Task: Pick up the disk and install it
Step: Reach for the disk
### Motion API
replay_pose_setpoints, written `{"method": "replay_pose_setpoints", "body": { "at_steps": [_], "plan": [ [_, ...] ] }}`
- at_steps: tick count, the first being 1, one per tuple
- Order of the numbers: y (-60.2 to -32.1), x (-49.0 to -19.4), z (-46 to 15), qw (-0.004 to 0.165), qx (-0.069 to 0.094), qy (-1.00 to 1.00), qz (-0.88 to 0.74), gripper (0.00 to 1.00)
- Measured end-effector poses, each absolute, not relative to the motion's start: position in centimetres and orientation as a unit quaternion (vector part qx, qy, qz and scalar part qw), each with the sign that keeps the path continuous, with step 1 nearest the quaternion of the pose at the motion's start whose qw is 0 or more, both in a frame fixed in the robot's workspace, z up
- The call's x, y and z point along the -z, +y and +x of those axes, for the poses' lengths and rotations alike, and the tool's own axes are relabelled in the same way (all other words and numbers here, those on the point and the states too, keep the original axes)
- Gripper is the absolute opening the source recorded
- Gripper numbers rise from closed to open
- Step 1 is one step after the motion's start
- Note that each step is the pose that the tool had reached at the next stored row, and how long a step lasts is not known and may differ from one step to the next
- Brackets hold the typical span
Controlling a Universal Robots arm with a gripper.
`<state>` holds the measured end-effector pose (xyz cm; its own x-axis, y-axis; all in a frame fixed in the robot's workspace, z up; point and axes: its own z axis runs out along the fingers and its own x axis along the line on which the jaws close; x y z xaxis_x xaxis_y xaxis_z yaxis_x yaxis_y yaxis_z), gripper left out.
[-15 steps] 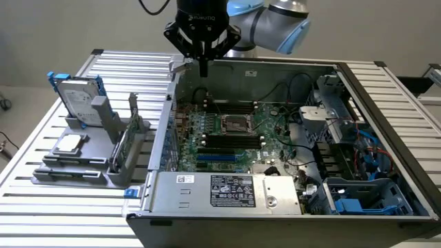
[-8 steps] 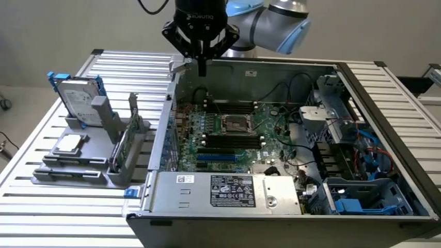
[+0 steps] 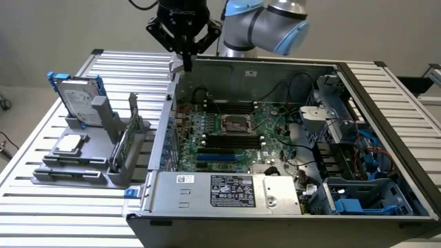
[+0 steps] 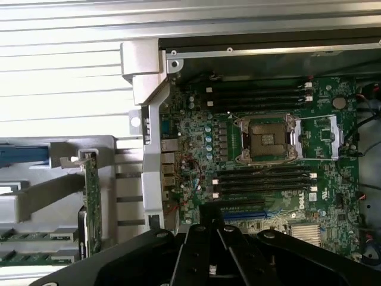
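— What writing can you read?
— The gripper [image 3: 187, 64] body seems to read "ROBOTIQ". The motherboard [image 4: 268, 179] carries "DELL".
— How is the arm posed?
— It points straight down over a far corner of the open computer case [image 3: 386, 93], with the fingers pressed together and holding nothing.
— And the disk [image 3: 77, 101]?
— It stands upright in the grey rack [image 3: 76, 173] on the exterior view's left, outside the case and well apart from the gripper.
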<state>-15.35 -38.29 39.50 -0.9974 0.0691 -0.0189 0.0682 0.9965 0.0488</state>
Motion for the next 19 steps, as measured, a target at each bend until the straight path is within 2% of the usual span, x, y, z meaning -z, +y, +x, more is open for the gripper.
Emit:
{"method": "replay_pose_setpoints", "body": {
  "at_steps": [19],
  "plan": [
    [-34.8,-39.4,-24.0,0.010,-0.024,0.999,0.034,0.11]
  ]
}}
